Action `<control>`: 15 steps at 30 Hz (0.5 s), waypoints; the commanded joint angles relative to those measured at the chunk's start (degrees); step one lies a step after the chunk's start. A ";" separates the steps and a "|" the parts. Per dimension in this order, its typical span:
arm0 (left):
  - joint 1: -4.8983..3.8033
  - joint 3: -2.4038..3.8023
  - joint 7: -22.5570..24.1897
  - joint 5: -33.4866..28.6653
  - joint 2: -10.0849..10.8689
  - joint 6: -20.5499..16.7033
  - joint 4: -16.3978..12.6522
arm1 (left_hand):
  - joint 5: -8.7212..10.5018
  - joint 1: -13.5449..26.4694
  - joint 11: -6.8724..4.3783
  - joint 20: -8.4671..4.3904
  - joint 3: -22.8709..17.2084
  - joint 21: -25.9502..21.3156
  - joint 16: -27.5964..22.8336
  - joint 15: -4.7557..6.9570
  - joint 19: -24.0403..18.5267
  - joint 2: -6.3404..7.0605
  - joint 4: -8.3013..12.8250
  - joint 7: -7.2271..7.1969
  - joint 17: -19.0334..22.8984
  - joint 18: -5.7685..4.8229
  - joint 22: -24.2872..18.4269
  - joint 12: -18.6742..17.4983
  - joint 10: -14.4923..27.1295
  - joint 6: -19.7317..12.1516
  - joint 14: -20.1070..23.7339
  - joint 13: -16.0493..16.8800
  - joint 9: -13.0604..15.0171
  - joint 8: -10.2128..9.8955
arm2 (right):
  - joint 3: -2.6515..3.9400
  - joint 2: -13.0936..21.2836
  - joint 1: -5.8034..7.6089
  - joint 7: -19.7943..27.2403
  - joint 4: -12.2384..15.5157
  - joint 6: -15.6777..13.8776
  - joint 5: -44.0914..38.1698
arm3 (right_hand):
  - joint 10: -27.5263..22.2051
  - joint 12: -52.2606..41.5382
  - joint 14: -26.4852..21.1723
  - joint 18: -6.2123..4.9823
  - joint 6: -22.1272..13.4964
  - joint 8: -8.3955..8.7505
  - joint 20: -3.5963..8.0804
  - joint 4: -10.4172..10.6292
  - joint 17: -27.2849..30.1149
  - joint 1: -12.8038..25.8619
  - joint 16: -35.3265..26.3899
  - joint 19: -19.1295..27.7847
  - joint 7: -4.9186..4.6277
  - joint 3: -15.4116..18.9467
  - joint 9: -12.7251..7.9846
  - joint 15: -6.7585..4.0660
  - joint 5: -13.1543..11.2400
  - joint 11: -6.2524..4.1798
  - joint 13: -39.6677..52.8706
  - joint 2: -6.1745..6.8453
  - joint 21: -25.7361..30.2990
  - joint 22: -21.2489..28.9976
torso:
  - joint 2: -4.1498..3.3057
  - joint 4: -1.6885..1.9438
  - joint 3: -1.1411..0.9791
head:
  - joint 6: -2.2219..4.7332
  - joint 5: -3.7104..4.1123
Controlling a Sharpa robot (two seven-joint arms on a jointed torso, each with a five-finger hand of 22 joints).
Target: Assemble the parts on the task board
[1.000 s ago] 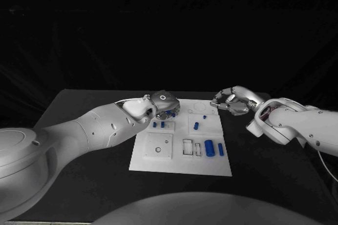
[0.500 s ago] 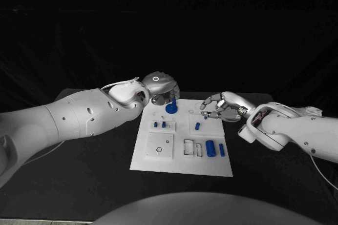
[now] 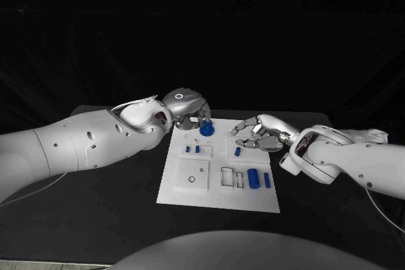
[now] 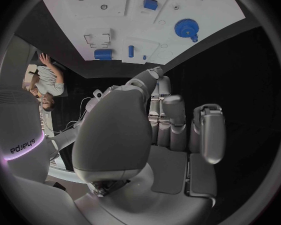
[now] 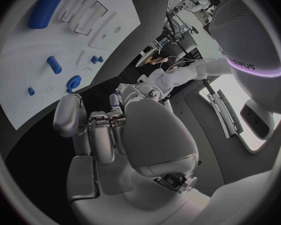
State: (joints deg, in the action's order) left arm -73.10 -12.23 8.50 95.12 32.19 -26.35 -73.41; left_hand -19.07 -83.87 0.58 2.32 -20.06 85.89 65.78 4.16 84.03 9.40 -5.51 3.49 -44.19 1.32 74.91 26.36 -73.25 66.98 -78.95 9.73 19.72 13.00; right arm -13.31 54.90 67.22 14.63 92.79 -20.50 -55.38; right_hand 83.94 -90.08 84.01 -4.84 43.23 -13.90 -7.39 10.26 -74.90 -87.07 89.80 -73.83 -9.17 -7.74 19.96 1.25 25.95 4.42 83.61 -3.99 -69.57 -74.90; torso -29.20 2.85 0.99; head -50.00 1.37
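On the white board [image 3: 218,191], two blue cylinders [image 3: 252,178] lie nearest the camera. Farther up, the right hand [image 3: 263,133], fingers spread and empty, hovers over a small blue peg [image 3: 238,151]; a careless descent could knock it. At the far edge the left hand [image 3: 189,109], fingers apart, has risen clear of the blue gear [image 3: 206,129], which could tip if brushed.

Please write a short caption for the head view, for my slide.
Two robot hands, left hand and right hand, hover over the far end of the white task board beside a blue gear.
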 commanded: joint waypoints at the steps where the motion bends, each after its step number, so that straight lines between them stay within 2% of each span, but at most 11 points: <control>1: -0.12 -0.02 0.68 -0.73 0.75 -2.45 -0.98 | 0.00 0.15 -0.96 0.33 -0.17 0.31 0.96 -0.15 4.13 -0.94 0.06 0.09 -1.32 -0.40 13.89 38.57 -3.79 -0.56 -0.43 56.27 0.52 0.53 | 0.01 -0.60 -0.05 -0.08 -0.46 2.25 -0.39 | 6.06 0.08 5.99 -0.17 -0.25 1.33 -0.52 0.07 -15.10 1.26 0.20 0.06 -0.25 -0.87 -1.12 0.38 -0.43 0.42 6.39 1.10 -0.43 -8.49 | -0.03 -0.01 -0.02 | 0.00 -0.16; 4: -0.13 -0.06 0.78 -0.73 1.51 -2.97 -1.74 | -0.06 0.23 -0.90 0.42 -0.08 0.57 3.39 -0.22 4.25 -0.95 0.00 0.12 -5.51 -0.46 13.97 45.97 -6.38 -0.79 -1.27 63.44 1.09 0.93 | 0.02 -1.24 -0.06 -0.37 -0.78 2.91 -0.31 | 6.06 0.08 5.99 -0.17 -0.26 1.79 -0.53 0.07 -15.10 1.37 0.20 0.05 -0.30 -1.23 -1.54 0.40 -0.46 0.39 6.39 1.29 -0.46 -8.50 | -0.02 0.01 -0.01 | 0.00 -0.16; 7: -0.13 -0.08 0.84 -0.71 1.98 -3.25 -2.25 | -0.28 0.18 -0.78 0.44 -0.05 0.76 4.71 -0.22 4.33 -0.93 0.04 0.09 -7.82 -0.50 14.02 49.24 -7.76 -0.91 -1.69 66.61 1.36 1.12 | 0.02 -1.80 -0.09 -0.50 -1.05 3.32 -0.28 | 6.06 0.08 5.99 -0.17 -0.23 2.29 -0.55 0.07 -15.10 1.54 0.20 0.03 -0.35 -1.64 -2.00 0.42 -0.53 0.39 6.39 1.50 -0.49 -8.50 | -0.01 -0.01 0.01 | 0.00 -0.16; 13: -0.14 -0.12 0.79 -0.32 2.77 -4.16 -3.41 | -0.48 0.24 -0.71 0.46 -0.08 0.84 5.88 -0.25 4.36 -0.91 -0.04 0.16 -9.97 -0.52 14.05 49.72 -7.53 -0.98 -1.97 67.25 1.65 1.37 | 0.02 -3.03 -0.30 -0.59 -1.73 3.96 -0.04 | 6.06 0.08 5.99 -0.20 -0.17 2.59 -0.56 0.05 -15.10 1.62 0.20 0.12 -0.35 -1.95 -2.31 0.41 -0.62 0.36 6.39 1.61 -0.40 -8.47 | -0.03 -0.01 -0.02 | 0.00 -0.19; 15: -0.14 -0.13 0.68 0.10 2.98 -4.38 -3.84 | -0.53 0.25 -0.63 0.50 -0.18 0.90 6.97 -0.29 4.37 -0.80 -0.10 0.19 -11.98 -0.53 14.07 49.66 -6.96 -1.04 -2.20 67.40 1.86 1.55 | 0.02 -3.46 -0.36 -0.66 -2.02 4.12 0.06 | 6.06 0.08 5.99 -0.21 -0.16 2.67 -0.56 0.03 -15.10 1.62 0.20 0.13 -0.35 -2.03 -2.38 0.40 -0.64 0.34 6.39 1.65 -0.39 -8.46 | -0.03 -0.06 0.02 | 0.00 -0.27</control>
State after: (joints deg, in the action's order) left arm -73.14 -12.38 8.79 94.85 35.11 -28.95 -76.83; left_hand -19.25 -83.50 1.72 2.32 -19.97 86.54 72.40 3.89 84.03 9.00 -5.43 3.75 -55.54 1.33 74.90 39.68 -75.38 66.29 -80.84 9.74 21.36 14.15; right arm -13.29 51.65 66.94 14.20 90.93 -18.11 -55.26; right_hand 83.94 -89.74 83.92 -4.84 43.19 -11.61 -7.70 10.20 -74.95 -85.71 89.80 -73.68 -9.22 -9.52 17.63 1.33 25.49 4.41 81.56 -2.63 -69.79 -74.94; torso -29.22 2.82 0.99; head -50.00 1.16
